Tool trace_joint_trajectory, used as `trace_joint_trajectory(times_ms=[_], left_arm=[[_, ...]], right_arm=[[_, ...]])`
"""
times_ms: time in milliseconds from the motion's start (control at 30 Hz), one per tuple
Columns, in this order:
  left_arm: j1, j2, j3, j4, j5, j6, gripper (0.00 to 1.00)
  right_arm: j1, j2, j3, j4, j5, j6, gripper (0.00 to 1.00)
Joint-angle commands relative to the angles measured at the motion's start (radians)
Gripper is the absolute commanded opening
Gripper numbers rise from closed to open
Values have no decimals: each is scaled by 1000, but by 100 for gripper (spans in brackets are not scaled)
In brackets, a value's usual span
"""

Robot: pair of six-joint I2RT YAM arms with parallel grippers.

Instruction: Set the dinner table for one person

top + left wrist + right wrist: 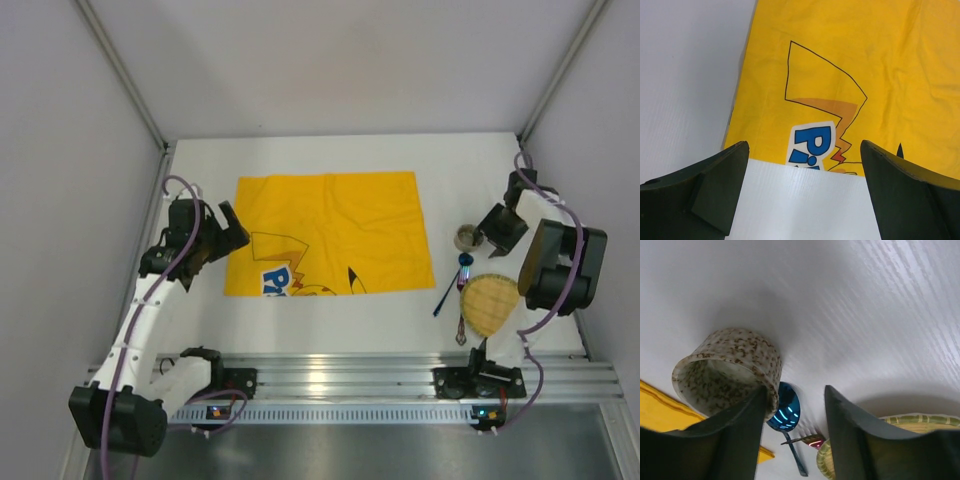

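I stood watching over the dinner table (330, 150), the white top that stretched out on every side of the yellow cloth (330, 225) spread flat near its middle. The left arm was folded back on itself, its elbow low off the cloth's near-left corner and its forearm slanting up towards the cloth's left edge. The left gripper (803, 150) hovered over that edge with its claw spread wide and nothing in it.

The right arm stood to the right of the cloth, elbow raised high and wrist bent down and inwards. The right gripper (795, 390) was at a speckled cup (727, 365), just off the cloth's right edge. Its claw was narrow but still parted. One finger lay inside the cup's mouth, though I could not tell whether they touched. On the nearer side of the cup, also right of the cloth, lay a blue spoon (452, 285) and a woven plate (490, 303).
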Motion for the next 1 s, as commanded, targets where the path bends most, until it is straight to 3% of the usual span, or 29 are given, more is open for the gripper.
trace_joint_trajectory(times_ms=[0,33,67,167,333,500,700,767,967], left_arm=[[0,-11,20,-4,34,-20,98],[-2,-7,22,-5,34,-22,98],[0,-3,25,-7,34,-20,98],[-2,1,27,-11,74,-23,97],[-2,12,31,-8,132,-5,95],[-14,46,39,-2,187,4,91],[-45,102,86,-8,189,9,91],[-50,109,108,-28,186,18,99],[-53,87,143,-85,148,20,98]], right_arm=[[33,13,34,36,31,-10,49],[36,16,37,37,31,-8,40],[38,20,48,34,34,-8,24],[41,21,86,16,95,-18,0],[56,-6,227,-56,195,21,0],[171,19,537,-73,154,62,0],[412,318,866,-114,9,64,0],[440,394,980,-169,20,64,0],[478,526,1007,-203,66,76,0]])
